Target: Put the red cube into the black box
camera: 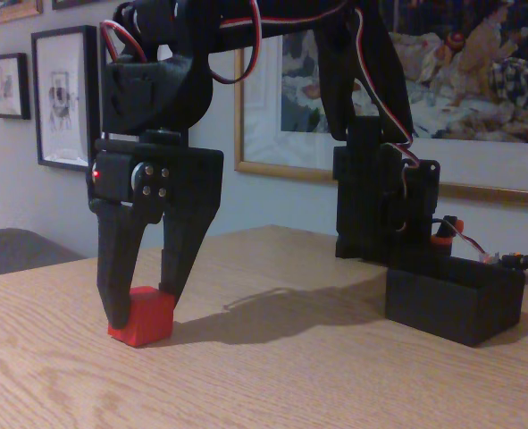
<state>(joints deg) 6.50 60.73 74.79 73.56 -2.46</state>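
Fixed view, low and level with the tabletop: the black two-finger gripper [143, 304] points straight down at the left of the picture, its fingers narrowed around the small matte red cube [143, 316]. The left finger reaches down to the table at the cube's left face, and the right fingertip meets the cube's upper right edge. The cube sits on the light wood-grain table [264, 384], its bottom face apparently touching the surface.

Well apart to the right stands the low matte black open-topped rectangular box [454, 301], also on the table, just in front of the black robot base tower [384, 201]. A small orange-red robot part [440, 234] shows behind the box's rim. Framed pictures [64, 96] hang on the pale wall behind the arm.
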